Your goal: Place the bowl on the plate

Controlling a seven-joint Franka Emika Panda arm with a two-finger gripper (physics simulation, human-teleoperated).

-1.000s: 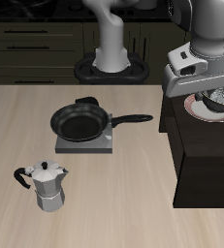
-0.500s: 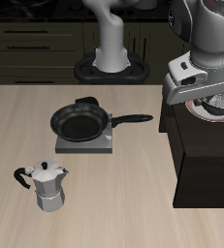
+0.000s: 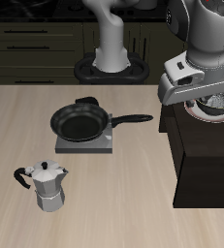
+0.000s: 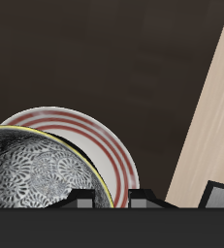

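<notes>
The silver-grey bowl with its speckled inside sits on the white plate with the reddish rim band. The plate lies on a dark raised surface beside the wooden table. My gripper is at the bowl's rim, open, and the rim shows between its fingers. The gripper body hides part of the bowl and plate in the exterior view.
A black frying pan rests on a grey burner block mid-table, its handle pointing toward the dark raised surface. A metal moka pot stands near the table's front edge.
My gripper has lowered a little and moved further over the bowl. The bowl has moved down and to the left over the plate.
</notes>
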